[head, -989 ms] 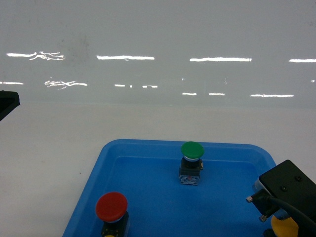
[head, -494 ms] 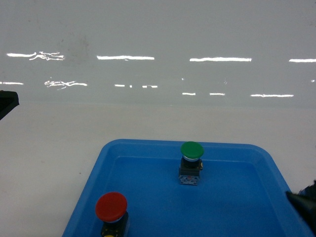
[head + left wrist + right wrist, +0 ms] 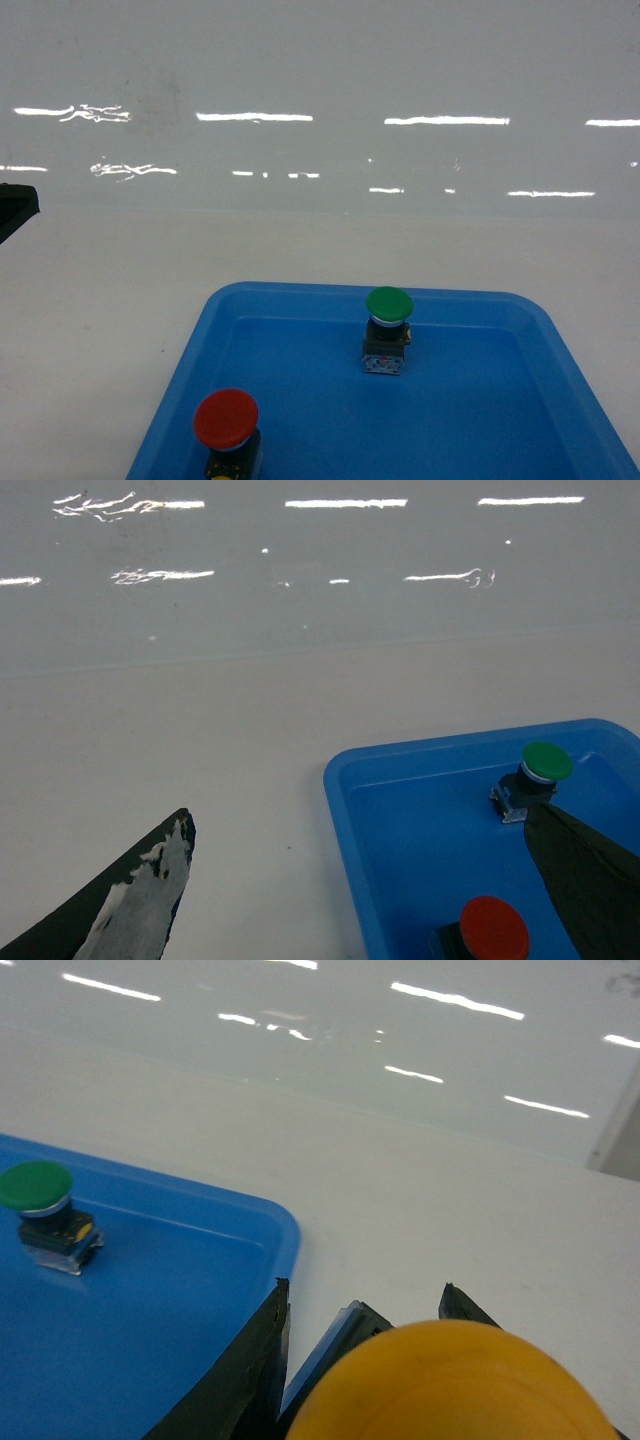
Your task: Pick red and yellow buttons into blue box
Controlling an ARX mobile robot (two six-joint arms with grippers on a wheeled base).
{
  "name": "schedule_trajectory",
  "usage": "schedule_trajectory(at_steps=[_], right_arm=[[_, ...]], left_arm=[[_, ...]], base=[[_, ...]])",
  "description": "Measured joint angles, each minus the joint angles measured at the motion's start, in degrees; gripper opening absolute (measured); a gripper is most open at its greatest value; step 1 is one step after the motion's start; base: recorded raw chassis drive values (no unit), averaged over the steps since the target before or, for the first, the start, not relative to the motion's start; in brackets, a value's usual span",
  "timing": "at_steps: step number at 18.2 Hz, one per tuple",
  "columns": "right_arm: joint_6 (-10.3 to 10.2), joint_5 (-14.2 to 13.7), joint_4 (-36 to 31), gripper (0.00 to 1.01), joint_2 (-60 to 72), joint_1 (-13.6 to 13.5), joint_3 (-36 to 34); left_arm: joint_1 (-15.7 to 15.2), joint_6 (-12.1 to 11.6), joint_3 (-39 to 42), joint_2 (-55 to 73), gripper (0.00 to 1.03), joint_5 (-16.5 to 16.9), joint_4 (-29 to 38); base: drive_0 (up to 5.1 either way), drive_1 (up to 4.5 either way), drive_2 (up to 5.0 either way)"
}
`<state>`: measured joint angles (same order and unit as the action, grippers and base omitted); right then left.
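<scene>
Between right pincer (image 3: 365,1325) fingers: yellow button (image 3: 455,1385), gripped | left pincer (image 3: 360,880) spread, nothing between

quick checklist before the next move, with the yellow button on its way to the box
1. Yellow button in the right gripper: ok, its cap fills the bottom of the right wrist view between the dark fingers.
2. Blue box in sight as a drop target: cannot tell, none of the views shows it.
3. Red button ready to pick: ok, it stands upright in the near left corner of the blue tray.
4. Left gripper free: ok, open and empty, with its fingers spread above the tray's left edge.
5. Green button left alone: ok, it stands upright at the back of the tray.
</scene>
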<state>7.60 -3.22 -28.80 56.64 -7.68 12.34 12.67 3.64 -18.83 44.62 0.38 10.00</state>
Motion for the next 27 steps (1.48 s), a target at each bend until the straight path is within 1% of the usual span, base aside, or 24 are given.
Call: schedule_trajectory(at_steps=[2, 5, 6, 7, 8, 9, 10, 12, 13, 17, 18, 19, 20, 21, 22, 24, 26, 27], right_arm=[[-0.2, -1.3, 0.7, 0.4, -5.6, 2.1, -1.8], [-0.2, -1.4, 5.2, 0.4, -15.0, 4.8, -4.0], [-0.7, -1.0, 11.3, 0.4, -25.7, 7.7, -5.9], [-2.3, -1.4, 20.0, 0.4, -36.1, 7.4, -7.8], [-4.2, -3.5, 27.9, 0.4, -45.4, 3.5, -9.1], [-5.1, -6.5, 30.6, 0.4, -49.6, 0.1, -9.2], [-5.1, -7.4, 30.7, 0.4, -49.7, -1.7, -9.1], [-5.1, -9.6, 29.3, 0.4, -49.6, -2.7, -9.2], [-5.1, -10.0, 29.2, 0.4, -49.7, -2.8, -9.2], [-5.1, -10.1, 29.3, 0.4, -49.6, -2.8, -9.2], [-5.1, -10.1, 29.3, 0.4, -49.6, -2.8, -9.2], [-5.1, -10.1, 29.3, 0.4, -49.6, -2.8, -9.2], [-5.1, -10.1, 29.3, 0.4, -49.6, -2.8, -9.2], [-5.1, -10.1, 29.3, 0.4, -49.6, -2.8, -9.2], [-5.1, -10.1, 29.3, 0.4, -49.6, -2.8, -9.2], [-5.1, -10.1, 29.3, 0.4, -49.6, -2.8, -9.2], [-5.1, -10.1, 29.3, 0.4, -49.6, -2.8, -9.2], [-5.1, -10.1, 29.3, 0.4, -49.6, -2.8, -9.2]], left_arm=[[0.0, 0.0, 0.0, 0.0, 0.98, 0.0, 0.0], [0.0, 0.0, 0.0, 0.0, 0.98, 0.0, 0.0], [0.0, 0.0, 0.0, 0.0, 0.98, 0.0, 0.0], [0.0, 0.0, 0.0, 0.0, 0.98, 0.0, 0.0], [0.0, 0.0, 0.0, 0.0, 0.98, 0.0, 0.0], [0.0, 0.0, 0.0, 0.0, 0.98, 0.0, 0.0], [0.0, 0.0, 0.0, 0.0, 0.98, 0.0, 0.0], [0.0, 0.0, 0.0, 0.0, 0.98, 0.0, 0.0], [0.0, 0.0, 0.0, 0.0, 0.98, 0.0, 0.0], [0.0, 0.0, 0.0, 0.0, 0.98, -0.1, 0.0], [0.5, 0.0, 0.0, 0.0, 0.98, -0.6, -0.6], [1.8, 0.0, 0.0, 0.1, 0.98, -1.3, -1.4], [4.0, 0.0, -0.3, 1.2, 0.98, -2.1, -0.8], [5.2, 0.4, -1.0, 3.6, 0.98, -2.5, -0.3], [6.1, 0.5, -1.3, 6.4, 0.98, -3.0, 1.6], [7.7, 1.0, -2.2, 11.3, 0.98, -2.9, 3.0], [10.2, 1.2, -3.9, 17.6, 0.98, -3.0, 5.6], [10.5, 1.4, -4.5, 19.5, 0.98, -3.0, 6.2]], base=[[0.0, 0.0, 0.0], [0.0, 0.0, 0.0], [0.0, 0.0, 0.0], [0.0, 0.0, 0.0], [0.0, 0.0, 0.0], [0.0, 0.0, 0.0], [0.0, 0.0, 0.0], [0.0, 0.0, 0.0], [0.0, 0.0, 0.0], [0.0, 0.0, 0.0], [0.0, 0.0, 0.0], [0.0, 0.0, 0.0], [0.0, 0.0, 0.0], [0.0, 0.0, 0.0], [0.0, 0.0, 0.0], [0.0, 0.0, 0.0], [0.0, 0.0, 0.0], [0.0, 0.0, 0.0]])
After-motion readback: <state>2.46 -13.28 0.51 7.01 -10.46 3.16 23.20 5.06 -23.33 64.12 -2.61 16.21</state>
